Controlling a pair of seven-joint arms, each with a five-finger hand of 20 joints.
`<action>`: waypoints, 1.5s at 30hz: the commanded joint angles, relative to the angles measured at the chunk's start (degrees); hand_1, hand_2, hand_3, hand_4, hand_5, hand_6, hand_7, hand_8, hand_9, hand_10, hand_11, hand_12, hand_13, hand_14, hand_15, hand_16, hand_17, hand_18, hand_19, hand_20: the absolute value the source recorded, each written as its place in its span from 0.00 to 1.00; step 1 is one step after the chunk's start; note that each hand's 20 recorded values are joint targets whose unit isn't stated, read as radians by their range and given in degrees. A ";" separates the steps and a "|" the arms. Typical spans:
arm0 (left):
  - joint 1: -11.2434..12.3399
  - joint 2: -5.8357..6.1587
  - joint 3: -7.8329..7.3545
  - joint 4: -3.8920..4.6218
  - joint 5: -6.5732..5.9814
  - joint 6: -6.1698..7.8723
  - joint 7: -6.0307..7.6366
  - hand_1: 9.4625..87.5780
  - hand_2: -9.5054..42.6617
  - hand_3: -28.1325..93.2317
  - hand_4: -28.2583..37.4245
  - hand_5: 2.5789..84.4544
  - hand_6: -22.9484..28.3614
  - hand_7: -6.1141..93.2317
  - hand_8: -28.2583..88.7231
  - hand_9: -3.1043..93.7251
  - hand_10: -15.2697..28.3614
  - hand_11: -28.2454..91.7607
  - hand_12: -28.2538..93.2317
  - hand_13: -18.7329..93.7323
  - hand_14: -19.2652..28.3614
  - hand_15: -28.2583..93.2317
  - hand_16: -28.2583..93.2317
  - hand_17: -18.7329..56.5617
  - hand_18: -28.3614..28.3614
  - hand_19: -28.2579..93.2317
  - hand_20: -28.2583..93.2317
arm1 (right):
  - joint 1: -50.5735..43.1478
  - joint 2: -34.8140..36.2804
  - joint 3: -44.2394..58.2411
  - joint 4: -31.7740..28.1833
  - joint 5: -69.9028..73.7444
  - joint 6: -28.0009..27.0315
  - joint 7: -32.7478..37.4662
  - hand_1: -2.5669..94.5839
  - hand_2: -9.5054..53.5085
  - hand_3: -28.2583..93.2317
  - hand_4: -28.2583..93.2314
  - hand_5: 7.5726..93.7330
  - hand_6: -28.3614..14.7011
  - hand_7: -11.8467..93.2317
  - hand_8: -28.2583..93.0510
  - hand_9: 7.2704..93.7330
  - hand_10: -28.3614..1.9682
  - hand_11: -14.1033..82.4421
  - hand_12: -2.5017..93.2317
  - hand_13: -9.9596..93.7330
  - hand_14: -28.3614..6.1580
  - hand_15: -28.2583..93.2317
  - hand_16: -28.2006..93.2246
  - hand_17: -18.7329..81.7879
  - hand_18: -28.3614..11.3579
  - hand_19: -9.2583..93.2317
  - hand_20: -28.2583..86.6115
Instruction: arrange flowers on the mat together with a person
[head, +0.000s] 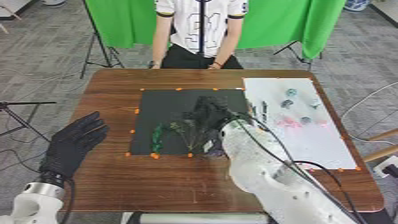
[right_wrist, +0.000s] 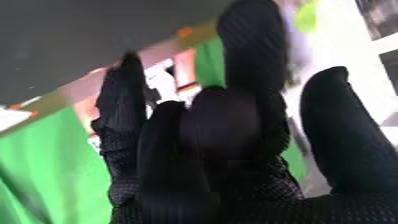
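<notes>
Fingers (right_wrist: 253, 45) nearly closed: my right black-gloved hand (head: 211, 114). Green leafy stem (head: 157, 139) — on black square mat (head: 164, 106), beside thin branching sprig (head: 181, 131); probably light, bendable, fragile-leaved, best taken low. Left black-gloved hand (head: 73, 146) — fingers straight, at brown wooden table's (head: 133, 185) edge.

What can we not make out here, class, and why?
Head view: whether the right hand holds anything; it blends darkly into the black mat.
Head view: what kinds the loose flowers on the white sheet are; blurred.
Head view: the left arm's upper part; cut off by the bottom edge.
</notes>
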 joint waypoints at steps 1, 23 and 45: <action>2.14 -0.84 -0.99 -0.70 0.18 0.37 1.13 0.24 0.23 0.83 0.12 0.47 0.57 0.24 0.17 0.38 0.67 0.46 0.34 0.41 0.74 0.53 0.22 0.15 0.86 0.63 0.31 | -18.01 7.85 26.42 -2.16 38.08 -3.17 -23.34 0.23 0.32 0.88 0.07 0.72 0.59 0.48 0.14 0.73 0.45 0.66 0.35 0.69 0.42 0.85 0.45 0.42 0.18 0.77 0.50; 3.89 -2.07 -1.22 -1.49 1.10 2.80 4.53 0.25 0.21 0.83 0.14 0.47 0.57 0.25 0.16 0.38 0.67 0.47 0.34 0.41 0.74 0.54 0.22 0.16 0.86 0.63 0.31 | -48.18 4.72 50.97 -4.37 61.89 10.34 -42.53 0.17 0.29 0.98 0.10 0.45 0.56 0.34 0.15 0.44 0.40 0.35 0.29 0.47 0.42 0.55 0.42 0.31 0.14 0.61 0.51; 3.00 -2.61 -0.18 -1.26 1.04 2.48 3.94 0.25 0.22 0.83 0.13 0.47 0.57 0.25 0.16 0.38 0.67 0.46 0.34 0.41 0.74 0.54 0.22 0.16 0.86 0.63 0.31 | -48.99 1.99 52.97 -4.49 59.71 11.25 -43.22 0.17 0.27 0.98 0.09 0.47 0.54 0.33 0.15 0.46 0.40 0.36 0.29 0.49 0.43 0.55 0.42 0.32 0.14 0.61 0.51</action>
